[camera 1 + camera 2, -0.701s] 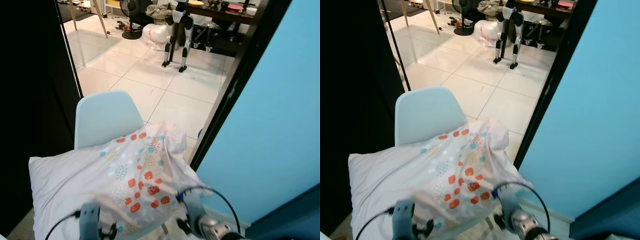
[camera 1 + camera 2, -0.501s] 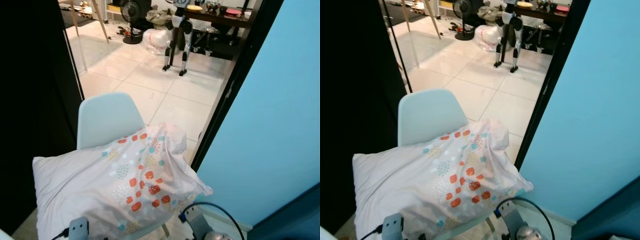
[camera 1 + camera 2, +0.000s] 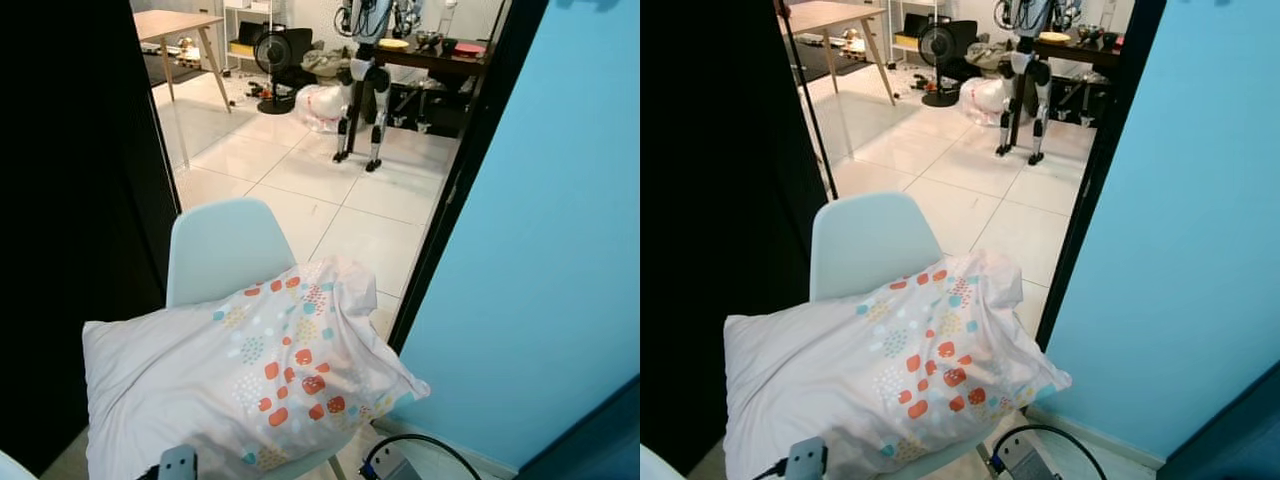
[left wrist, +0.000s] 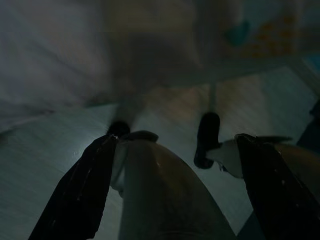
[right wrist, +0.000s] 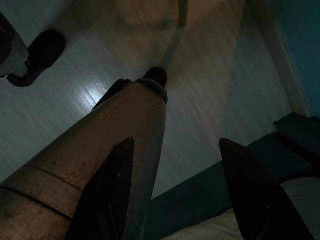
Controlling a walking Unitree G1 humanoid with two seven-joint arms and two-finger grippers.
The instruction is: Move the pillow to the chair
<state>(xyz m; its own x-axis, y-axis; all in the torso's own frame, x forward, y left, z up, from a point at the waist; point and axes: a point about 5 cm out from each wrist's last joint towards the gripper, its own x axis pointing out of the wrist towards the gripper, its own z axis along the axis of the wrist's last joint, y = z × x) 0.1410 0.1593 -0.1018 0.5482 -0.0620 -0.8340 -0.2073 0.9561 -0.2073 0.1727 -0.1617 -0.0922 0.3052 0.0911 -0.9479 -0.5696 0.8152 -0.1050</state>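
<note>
The pillow (image 3: 250, 375), white with orange and teal spots, lies across the seat of a pale blue chair (image 3: 218, 250), leaning on its backrest and overhanging the seat on both sides. Both of my arms hang low in front of the chair; their wrists (image 3: 178, 465) just show at the bottom edge. In the dim left wrist view my left gripper (image 4: 176, 141) is open, with the floor, my own legs and the pillow's underside (image 4: 150, 45) beyond it. My right gripper (image 5: 176, 143) is open too, pointing down at the floor beside my leg.
A black door frame (image 3: 455, 190) and a blue wall (image 3: 560, 250) stand close on the right, a dark panel (image 3: 70, 200) on the left. Beyond lie white floor tiles (image 3: 300, 170), another humanoid robot (image 3: 362, 90), a fan (image 3: 272, 55) and a wooden table (image 3: 180, 25).
My arms have moved away from the pillow's front edge to the bottom of the picture. The camera has tilted up. The pillow stays on the chair.
</note>
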